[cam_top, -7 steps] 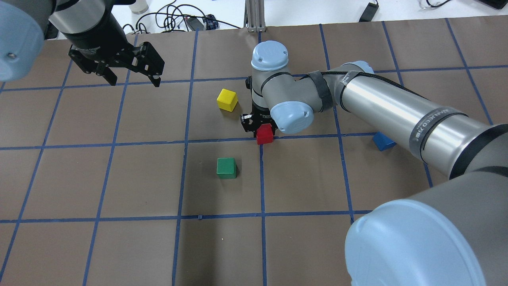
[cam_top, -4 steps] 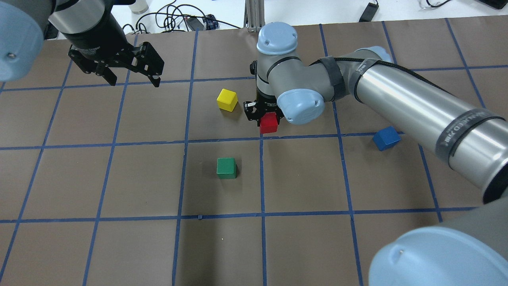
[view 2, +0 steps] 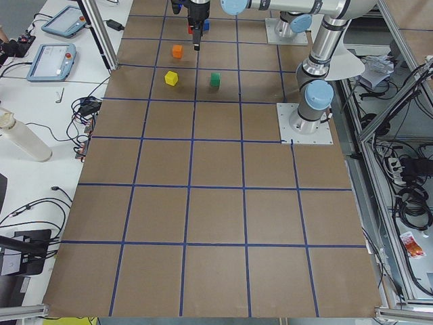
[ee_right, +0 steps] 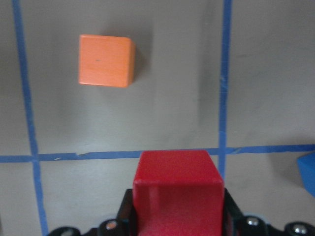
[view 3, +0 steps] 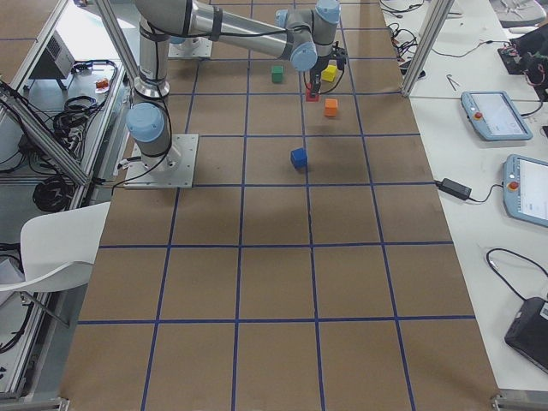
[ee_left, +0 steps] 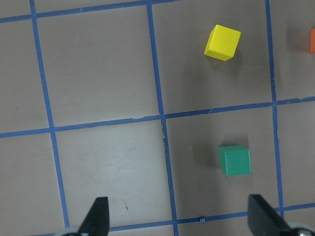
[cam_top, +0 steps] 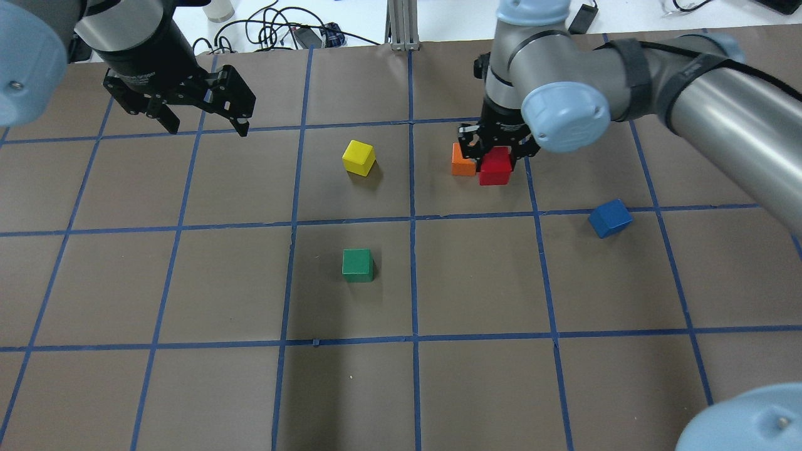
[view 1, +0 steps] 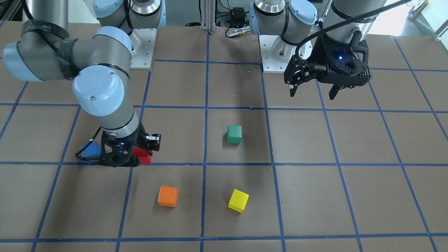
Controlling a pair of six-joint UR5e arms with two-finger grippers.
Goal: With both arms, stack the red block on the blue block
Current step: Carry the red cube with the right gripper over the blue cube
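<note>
My right gripper is shut on the red block and holds it above the table, close beside the orange cube. The red block fills the bottom of the right wrist view between the jaws. The blue block sits on the table nearer the robot and to the right; its corner shows in the right wrist view. In the front view the blue block is just behind my right gripper. My left gripper hangs open and empty at the far left.
A yellow cube and a green cube sit left of the centre line, both under my left gripper's camera. Blue tape lines grid the brown table. Cables and a metal post lie past the far edge.
My right arm has lifted the red block and carried it to the right and farther away, uncovering the orange cube and the whole blue block. My left gripper has barely moved.
</note>
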